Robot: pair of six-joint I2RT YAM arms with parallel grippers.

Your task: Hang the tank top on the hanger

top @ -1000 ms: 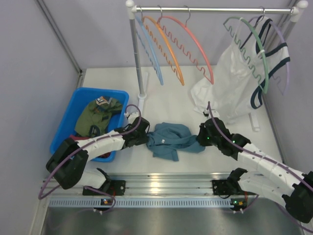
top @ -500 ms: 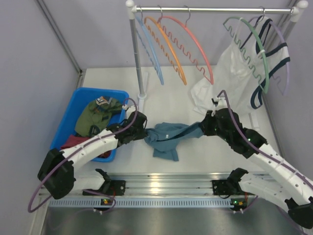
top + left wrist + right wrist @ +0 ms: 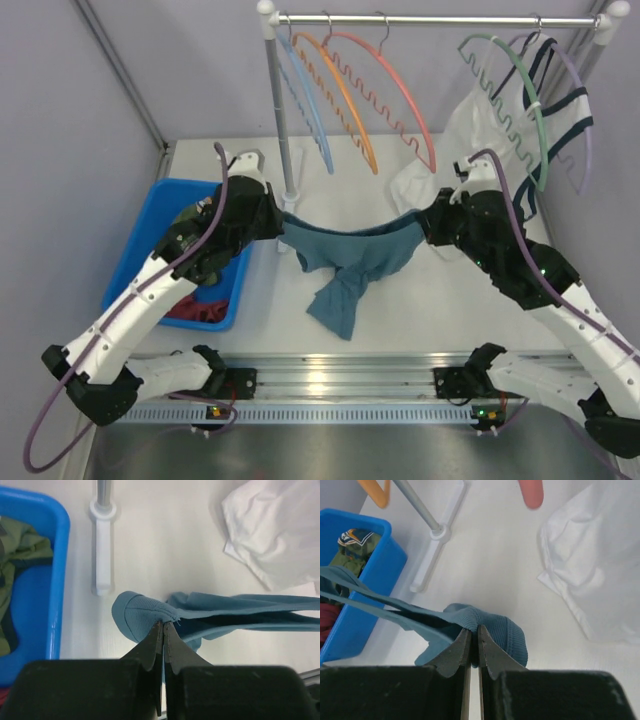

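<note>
The tank top [image 3: 350,252] hangs stretched between the two grippers above the bench [image 3: 420,320]; its top edge runs left to right in a shallow sag, and the rest bunches into a tail drooping toward the bench, though contact there cannot be told; the left gripper [image 3: 163,625] is pressed together on a ribbed fold at the left end, and the right gripper [image 3: 471,629] pinches the opposite end the same way; the hanger [image 3: 400,100] hangs from the rail [image 3: 430,18] behind and above the garment, one arm curving forward and down so its tip lies near the right gripper, up and behind it; the right arm is therefore nearer, and the next move likely means lifting that end back toward the tip; an orange hanger [image 3: 350,100] hangs just left, a white top [image 3: 465,160] to the right.
</note>
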